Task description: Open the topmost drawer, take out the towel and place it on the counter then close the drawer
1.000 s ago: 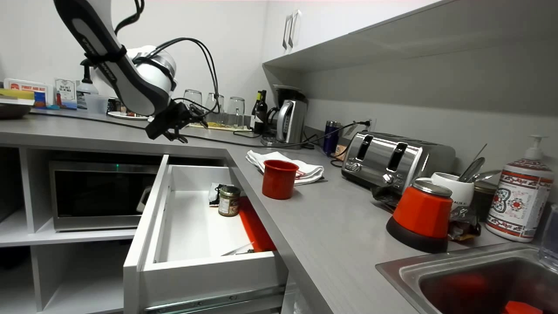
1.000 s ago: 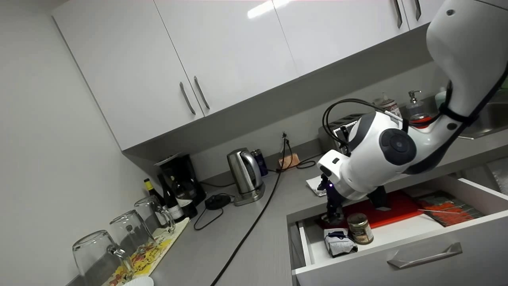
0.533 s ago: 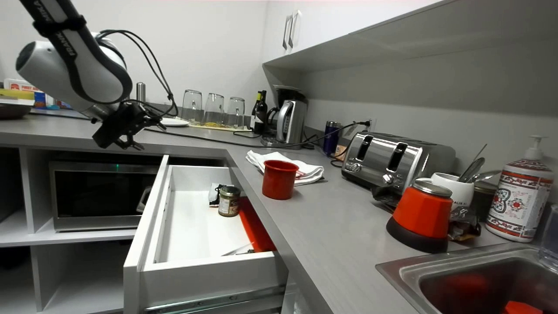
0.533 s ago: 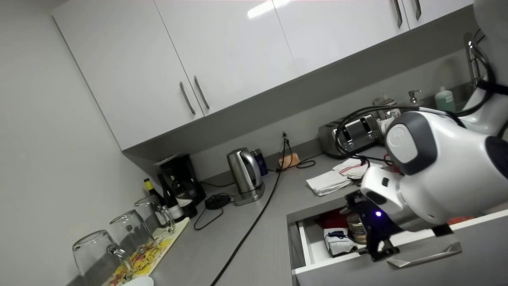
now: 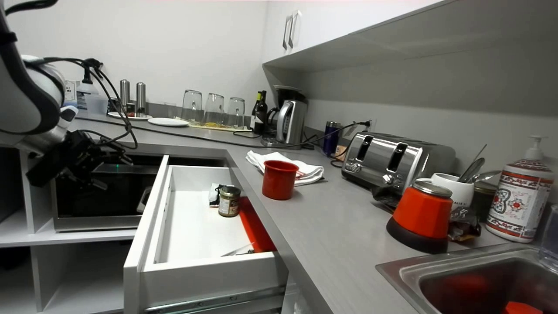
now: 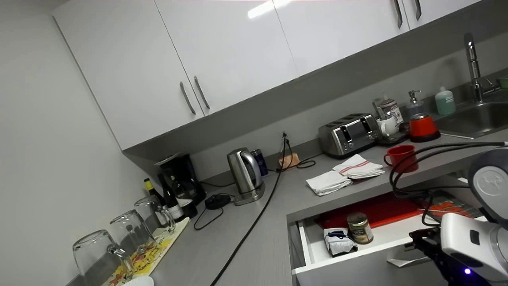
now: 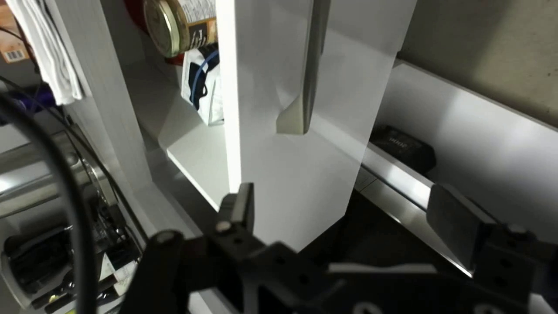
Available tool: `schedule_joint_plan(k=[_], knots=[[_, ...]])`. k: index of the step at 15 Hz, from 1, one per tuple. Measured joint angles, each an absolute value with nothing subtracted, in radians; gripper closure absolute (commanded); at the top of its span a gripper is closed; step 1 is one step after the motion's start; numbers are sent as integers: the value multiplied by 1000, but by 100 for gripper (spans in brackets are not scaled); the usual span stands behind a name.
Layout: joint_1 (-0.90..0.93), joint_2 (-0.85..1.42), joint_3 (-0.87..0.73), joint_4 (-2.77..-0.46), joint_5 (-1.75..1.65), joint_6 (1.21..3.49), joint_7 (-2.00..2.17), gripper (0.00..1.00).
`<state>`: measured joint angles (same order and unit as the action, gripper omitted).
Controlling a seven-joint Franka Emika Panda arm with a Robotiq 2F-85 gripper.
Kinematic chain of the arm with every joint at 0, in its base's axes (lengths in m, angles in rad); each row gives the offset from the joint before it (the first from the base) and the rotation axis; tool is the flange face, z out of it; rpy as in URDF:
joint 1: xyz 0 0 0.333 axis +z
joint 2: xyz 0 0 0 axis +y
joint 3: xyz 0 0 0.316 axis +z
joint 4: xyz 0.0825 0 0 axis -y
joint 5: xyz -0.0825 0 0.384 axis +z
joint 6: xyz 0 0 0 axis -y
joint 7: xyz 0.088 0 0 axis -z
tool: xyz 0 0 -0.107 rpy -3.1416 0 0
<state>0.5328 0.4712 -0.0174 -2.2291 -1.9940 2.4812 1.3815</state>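
Observation:
The topmost drawer (image 5: pixel 198 235) stands open in both exterior views; its front with the bar handle (image 6: pixel 341 272) also shows in the wrist view (image 7: pixel 279 183). The towel (image 6: pixel 358 166), white with red stripes, lies folded on the grey counter (image 6: pixel 254 238), beside a plain white folded cloth (image 6: pixel 328 183). In an exterior view the towel (image 5: pixel 305 169) is partly behind the red cup. My gripper (image 5: pixel 115 173) is open and empty, outside the drawer before its front. In the wrist view the gripper (image 7: pixel 340 196) has its fingers wide apart, with the lower end of the drawer front between them.
The drawer holds a jar (image 6: pixel 360 228), a white packet (image 6: pixel 338 241) and a red board (image 6: pixel 373 212). A red cup (image 5: pixel 280 179) stands near the counter's edge. The toaster (image 5: pixel 394 161) and kettle (image 6: pixel 245 174) stand behind. A lower open drawer (image 7: pixel 471 104) shows in the wrist view.
My gripper has moved from over the drawer out past its front and lower. The towel, the cup and the open drawer have not moved.

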Motion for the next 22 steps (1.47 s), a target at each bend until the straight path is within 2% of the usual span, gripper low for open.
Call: schedule_joint_plan(k=[3, 8, 22], knots=[[384, 481, 101, -2232, -1920, 2452, 1333, 0], [246, 504, 171, -2210, -1803, 2451, 1260, 0], [211, 633, 198, -2086, -1511, 2406, 1182, 0]])
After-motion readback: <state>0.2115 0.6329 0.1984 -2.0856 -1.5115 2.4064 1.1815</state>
